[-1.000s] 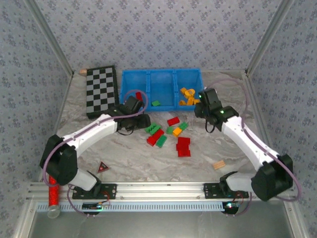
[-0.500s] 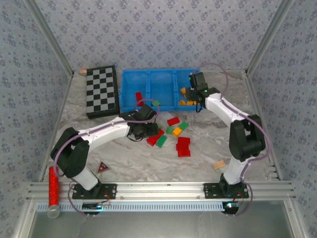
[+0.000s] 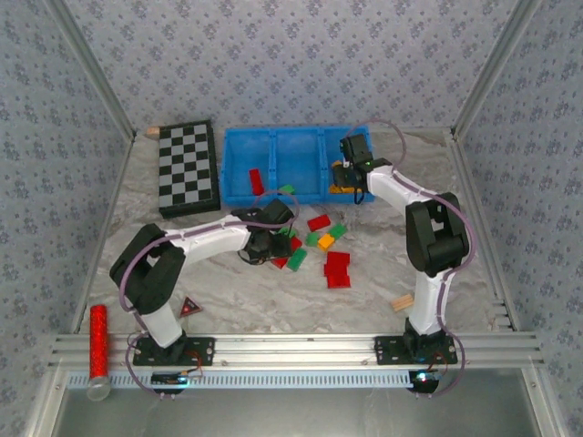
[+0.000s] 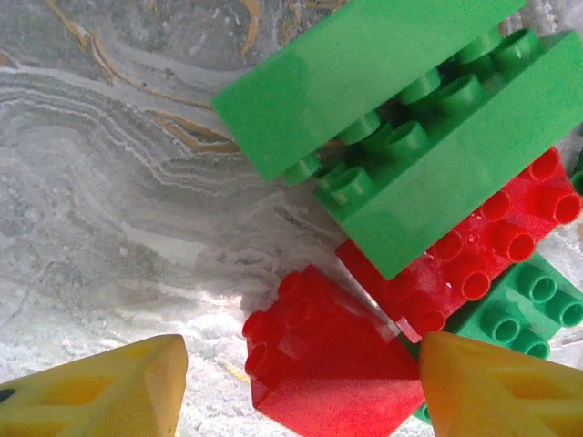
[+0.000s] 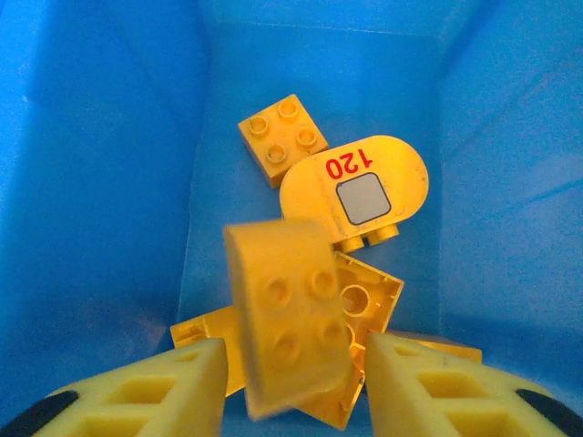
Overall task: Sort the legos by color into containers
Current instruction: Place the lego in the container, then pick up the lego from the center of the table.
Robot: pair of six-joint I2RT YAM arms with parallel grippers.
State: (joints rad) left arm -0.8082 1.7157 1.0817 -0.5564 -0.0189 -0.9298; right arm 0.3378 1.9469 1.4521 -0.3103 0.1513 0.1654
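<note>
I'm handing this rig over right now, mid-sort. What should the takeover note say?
Left gripper: open, straddling a red brick on the table, not closed on it.
Right gripper: above the right compartment, jaws apart around a tilted yellow brick that looks loose.
Blue tray: binned red brick left, binned green brick middle, yellow pile right.
Left to do: loose bricks, red, green and one yellow, on the table between the arms.

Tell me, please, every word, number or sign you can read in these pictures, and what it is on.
"120", in red, on the rounded yellow brick lying in the tray, seen in the right wrist view.
No other text can be read in the pictures.
</note>
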